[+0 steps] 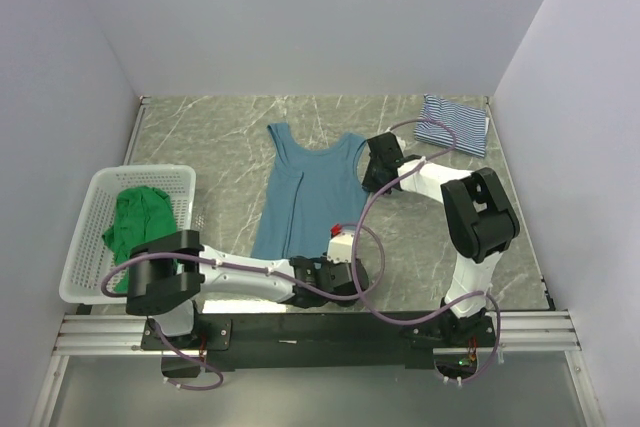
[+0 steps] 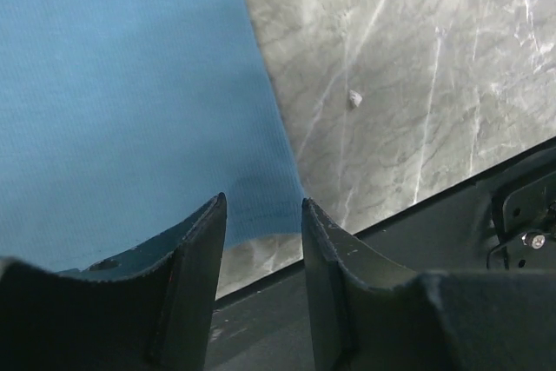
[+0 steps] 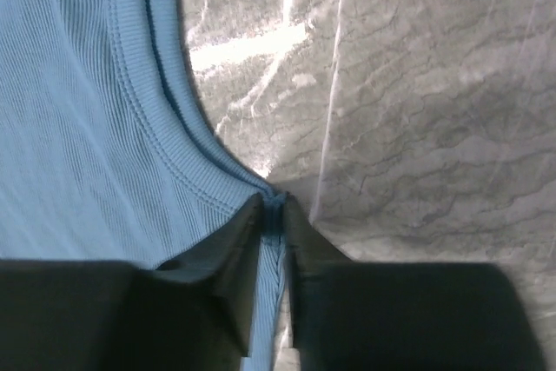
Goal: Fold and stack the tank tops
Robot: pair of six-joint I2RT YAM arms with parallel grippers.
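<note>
Plain teal-blue ribbed fabric tank top [image 1: 305, 192]: one solid colour. Navy-and-white striped fabric top [image 1: 452, 125]: thin stripes. Bright green fabric top [image 1: 140, 219]: plain. White plastic mesh basket [image 1: 82, 247]. Grey marble-pattern counter [image 1: 220, 132]: white veins. Left claw [image 2: 262, 206], right claw [image 3: 272, 202]: black.

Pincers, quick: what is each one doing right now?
Left pincer: open, holding nothing, at the hem corner of the teal tank top.
Right pincer: shut on the ribbed edge of the teal tank top.
</note>
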